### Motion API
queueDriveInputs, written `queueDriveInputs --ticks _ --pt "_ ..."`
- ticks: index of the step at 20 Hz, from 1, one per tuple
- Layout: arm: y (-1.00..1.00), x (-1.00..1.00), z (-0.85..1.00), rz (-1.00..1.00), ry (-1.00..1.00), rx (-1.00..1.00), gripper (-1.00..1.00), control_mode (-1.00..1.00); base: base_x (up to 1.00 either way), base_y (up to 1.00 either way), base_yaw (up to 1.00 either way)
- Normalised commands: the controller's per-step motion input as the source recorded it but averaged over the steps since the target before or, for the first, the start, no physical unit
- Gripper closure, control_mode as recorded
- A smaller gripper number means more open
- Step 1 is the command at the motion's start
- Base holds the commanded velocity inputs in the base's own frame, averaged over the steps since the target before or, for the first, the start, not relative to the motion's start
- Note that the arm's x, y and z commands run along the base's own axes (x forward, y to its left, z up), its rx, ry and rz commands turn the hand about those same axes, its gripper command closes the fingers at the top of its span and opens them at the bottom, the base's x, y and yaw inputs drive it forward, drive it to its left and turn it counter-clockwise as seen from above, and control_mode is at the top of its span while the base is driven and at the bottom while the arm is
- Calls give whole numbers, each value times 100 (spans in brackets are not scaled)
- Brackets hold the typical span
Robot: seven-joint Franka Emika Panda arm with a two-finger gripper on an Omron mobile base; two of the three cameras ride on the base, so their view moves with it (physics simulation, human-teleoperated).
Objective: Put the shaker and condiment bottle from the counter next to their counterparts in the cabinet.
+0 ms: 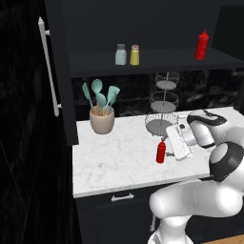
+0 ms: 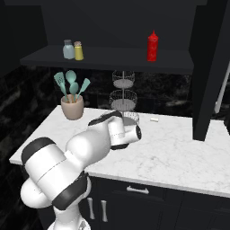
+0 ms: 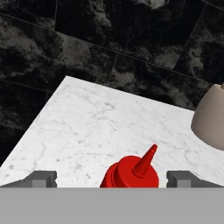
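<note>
white marble counter (image 1: 109, 159) bears condiment bottle (image 1: 161, 152), utensil crock (image 1: 102, 119), wire rack (image 1: 162, 125).

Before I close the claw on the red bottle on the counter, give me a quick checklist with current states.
1. Claw open: ok.
2. Red squeeze bottle with cone nozzle between the fingertips, nearer the right one: ok.
3. Bottle upright on the white marble counter: ok.
4. Tips low enough on the bottle body: cannot tell.
5. Yellow shaker already beside the pale blue-green shaker on the black cabinet shelf: ok.
6. Free shelf space beside the second red bottle: ok.
</note>
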Motion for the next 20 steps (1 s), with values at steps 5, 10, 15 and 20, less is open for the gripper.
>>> queueDriveInputs --ticks 5,10,15,20 --pt "0 24 -6 0 3 8 -100 -100 0 0 0" --pt "0 29 -11 0 3 6 -100 -100 0 0 0" --pt "0 24 -15 0 3 5 -100 -100 0 0 0" --pt "0 0 -14 0 0 10 -100 -100 0 0 0"
